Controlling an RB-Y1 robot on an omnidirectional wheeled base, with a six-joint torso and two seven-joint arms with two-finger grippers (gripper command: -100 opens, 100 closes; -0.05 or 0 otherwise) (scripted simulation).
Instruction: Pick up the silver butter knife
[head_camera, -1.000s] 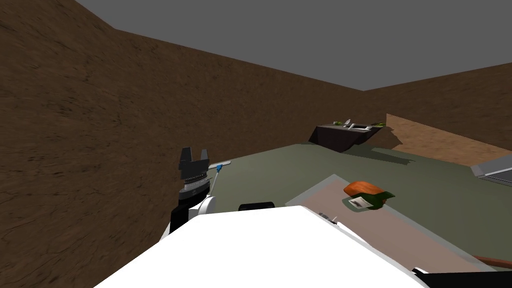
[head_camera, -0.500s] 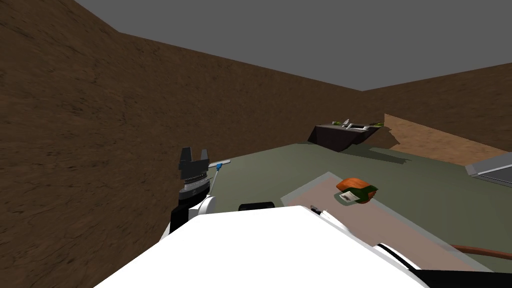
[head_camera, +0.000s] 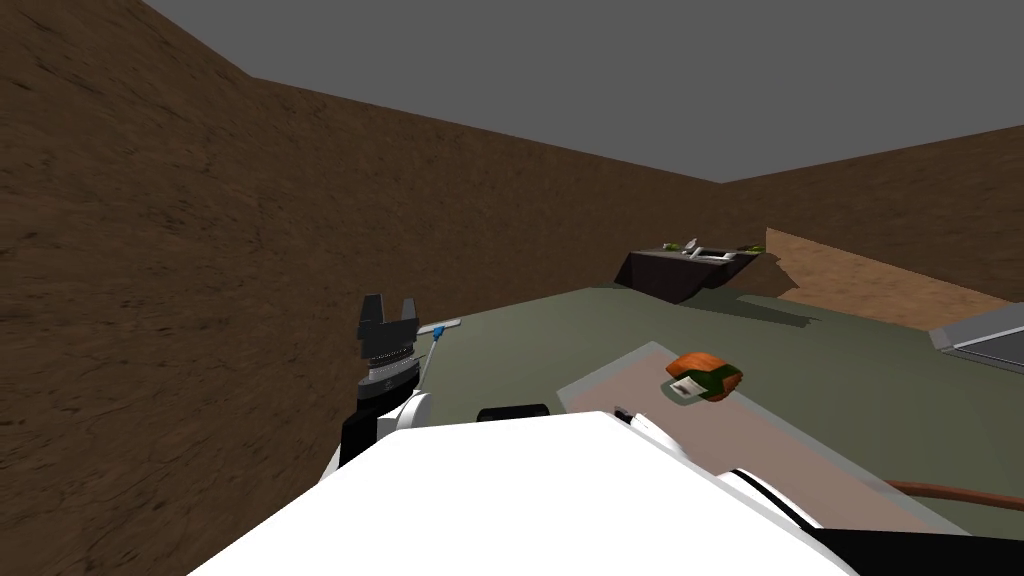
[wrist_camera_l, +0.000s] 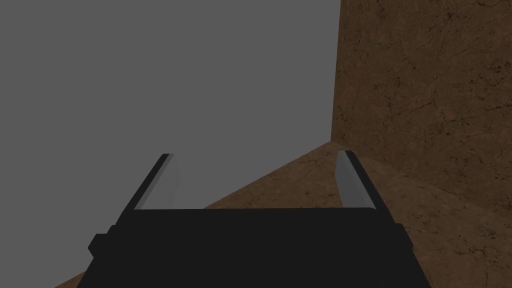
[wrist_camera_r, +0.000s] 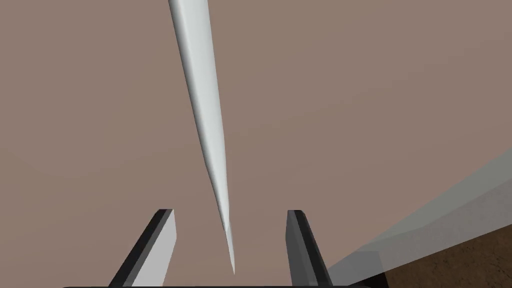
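Knife (wrist_camera_r: 205, 115) lies flat on the pinkish table (wrist_camera_r: 75, 125), its thin end running between the fingers of my right gripper (wrist_camera_r: 230, 213), which stands open around it and holds nothing. My worry is that the knife is slim and flush with the top, so fingers closing too high could skid over it or flick it aside. My left gripper (wrist_camera_l: 256, 154), raised beside the wall, is open and empty. Since a second ago my own view has shifted, so the table and the orange-green packet (head_camera: 705, 375) now sit further left.

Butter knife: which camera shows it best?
Right wrist view: the light grey knife runs tapered across the pinkish-brown tabletop, its tip between the fingers of the open right hand. In the head view I cannot tell it on the tabletop; the left wrist view faces elsewhere.
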